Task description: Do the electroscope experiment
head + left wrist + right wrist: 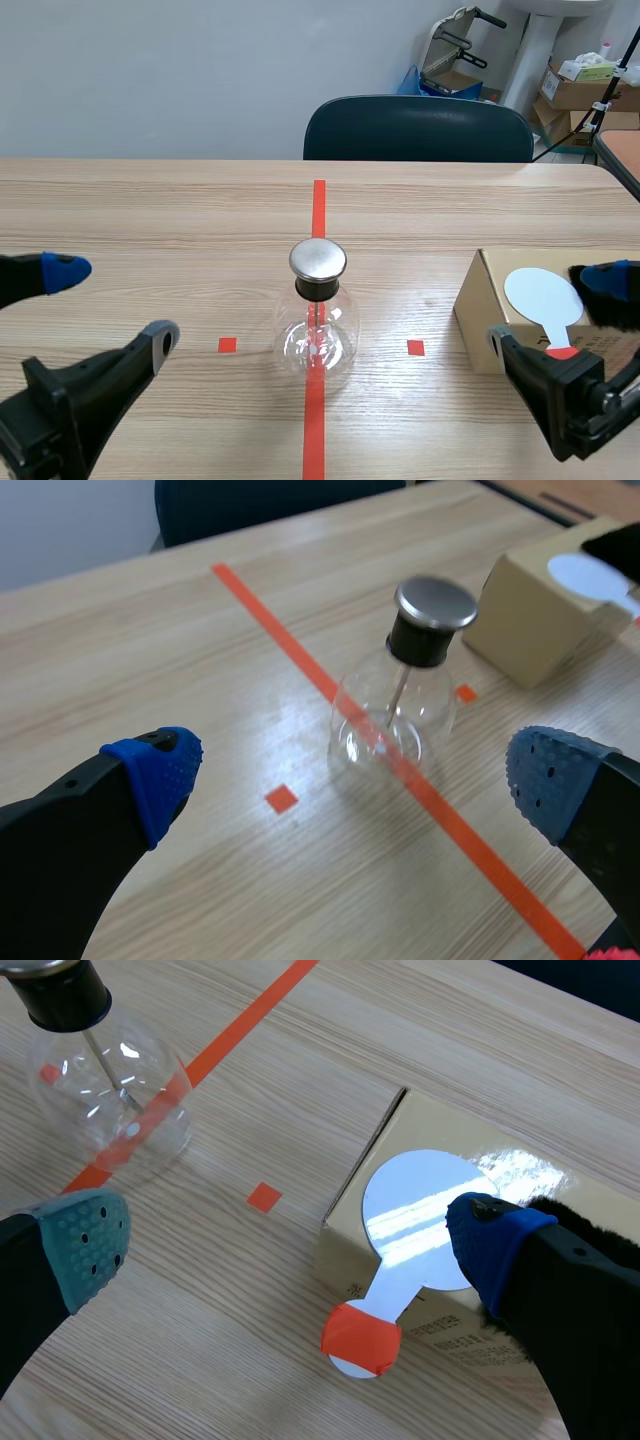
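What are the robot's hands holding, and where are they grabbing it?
Nothing. The left hand and the right hand are both open. The right one hangs over the white paddle on the box, not gripping it.

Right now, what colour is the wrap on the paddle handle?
Orange-red wrap on the pale paddle handle; right wrist view shows it best.
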